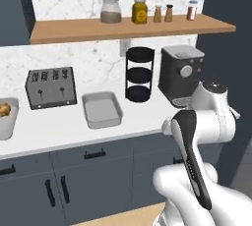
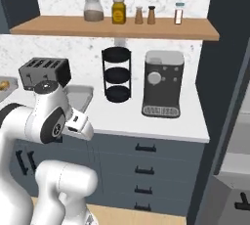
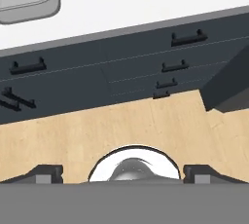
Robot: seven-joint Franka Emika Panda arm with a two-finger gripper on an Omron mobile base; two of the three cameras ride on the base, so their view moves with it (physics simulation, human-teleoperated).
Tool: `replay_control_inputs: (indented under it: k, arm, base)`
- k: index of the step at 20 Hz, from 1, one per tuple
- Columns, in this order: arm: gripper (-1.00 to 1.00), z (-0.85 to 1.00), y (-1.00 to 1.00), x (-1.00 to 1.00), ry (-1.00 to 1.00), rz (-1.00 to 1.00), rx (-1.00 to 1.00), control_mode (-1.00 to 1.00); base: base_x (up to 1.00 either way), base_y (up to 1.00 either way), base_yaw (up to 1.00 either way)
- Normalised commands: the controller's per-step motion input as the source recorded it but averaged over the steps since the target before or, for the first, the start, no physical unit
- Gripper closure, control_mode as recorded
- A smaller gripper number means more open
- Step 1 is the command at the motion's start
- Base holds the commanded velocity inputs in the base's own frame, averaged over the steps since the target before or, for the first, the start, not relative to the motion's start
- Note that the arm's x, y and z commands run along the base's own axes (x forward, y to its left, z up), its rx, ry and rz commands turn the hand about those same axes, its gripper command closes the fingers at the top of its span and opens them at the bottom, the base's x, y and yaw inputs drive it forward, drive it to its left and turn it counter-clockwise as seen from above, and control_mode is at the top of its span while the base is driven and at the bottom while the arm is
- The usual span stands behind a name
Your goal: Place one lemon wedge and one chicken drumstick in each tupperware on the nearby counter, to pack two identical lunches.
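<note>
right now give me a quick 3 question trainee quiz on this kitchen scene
1. True or false: the grey tray next to the toaster already has food in it.
2. What stands between the black three-tier rack and the right end of the counter? A) coffee machine B) kettle C) microwave
3. Fill in: the jars and shakers sit on a wooden ____ above the counter.

Key: 1 false, that tray is empty. 2 A, the coffee machine. 3 shelf.
</note>
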Motion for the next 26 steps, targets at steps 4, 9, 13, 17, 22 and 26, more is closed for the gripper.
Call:
replay_control_inputs:
  k: [4,9,13,17,22,26]
  arm:
    - [-1.0,0.0,0.0,0.0,0.0,0.0,0.0,1.0]
    - [-1.0,0.0,0.0,0.0,0.0,0.0,0.0,1.0]
    - [-1.0,0.0,0.0,0.0,0.0,0.0,0.0,1.0]
    - [-1.0,0.0,0.0,0.0,0.0,0.0,0.0,1.0]
    - [-1.0,0.0,0.0,0.0,0.0,0.0,0.0,1.0]
    - [-1.0,0.0,0.0,0.0,0.0,0.0,0.0,1.0]
  base:
    - [-0.13,-1.0,-0.02]
    - [-0.38,-1.0,0.06]
    - [-0.13,-1.0,0.19]
    - [0.01,-1.0,0.12]
    - [0.02,-0.98,-0.07]
    - [0.21,-0.7,-0.31]
